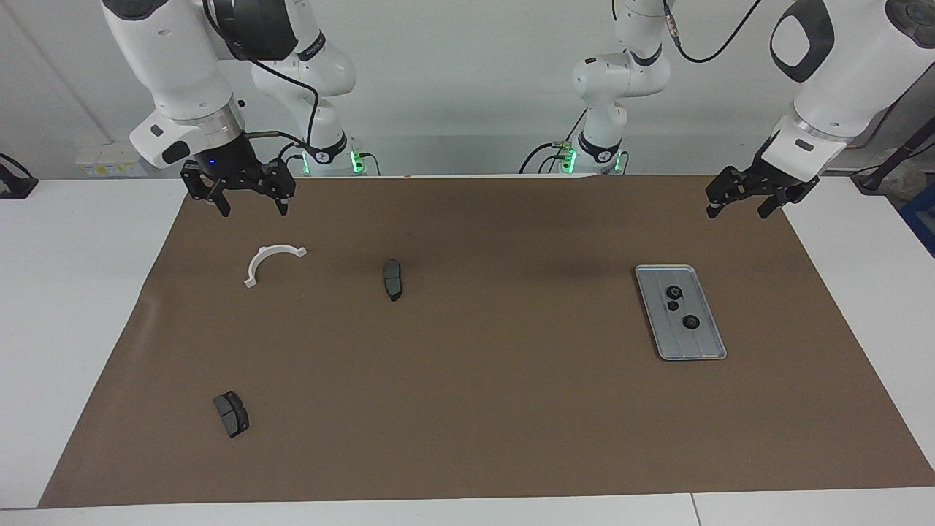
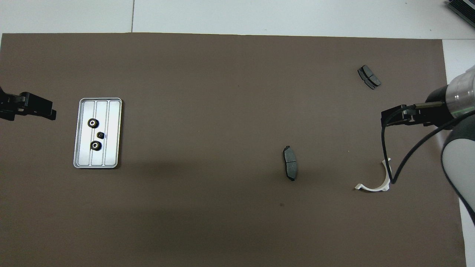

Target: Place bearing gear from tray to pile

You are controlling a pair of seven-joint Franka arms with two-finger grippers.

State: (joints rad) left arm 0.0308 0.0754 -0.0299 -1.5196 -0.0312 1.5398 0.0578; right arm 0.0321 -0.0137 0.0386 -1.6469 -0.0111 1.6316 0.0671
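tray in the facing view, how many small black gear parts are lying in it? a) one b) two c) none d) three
d: three small black gear parts lie in a row on the tray, and the overhead view shows the same three; both grippers are away from the tray and empty.

White arms [image 1: 175, 66] — black cables, green-lit bases, black pincers.

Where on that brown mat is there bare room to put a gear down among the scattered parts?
The widest bare patch lies between the tray and the middle brake pad. There is more room between that pad, the white bracket and the second brake pad. Only the tray is crowded: three gears sit close together on it.
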